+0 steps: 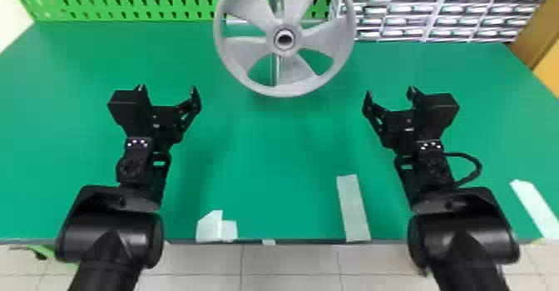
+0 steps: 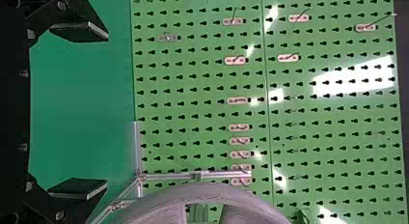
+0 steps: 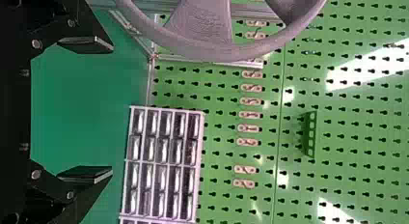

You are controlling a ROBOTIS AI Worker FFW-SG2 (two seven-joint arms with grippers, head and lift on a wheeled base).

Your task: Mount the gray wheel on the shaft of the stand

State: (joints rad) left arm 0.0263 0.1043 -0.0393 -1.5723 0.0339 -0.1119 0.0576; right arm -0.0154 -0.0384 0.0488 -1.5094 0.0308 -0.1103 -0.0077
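My wheel [image 1: 284, 54] is standing upright at twelve o'clock ahead, in front of the stand [image 1: 275, 72]. My left claw [image 1: 167, 88] is hovering at about eight o'clock from its hub [image 1: 272, 40], my right claw [image 1: 389, 90] at about four; both are keeping their fingers spread, gripping nothing. I'm judging the wheel stiff, fairly heavy for its breadth, and possibly slick on its smooth rim [image 1: 287, 91]. For any push or straightening, I'm favoring the rim at nine and three o'clock, sparing the spokes [image 1: 320, 40]. The head view is cutting off the rim at twelve o'clock, and the wheel is covering much of the stand. The bore [image 1: 285, 39] is looking dark, so I'm not making out the shaft or how far on the wheel is sitting.
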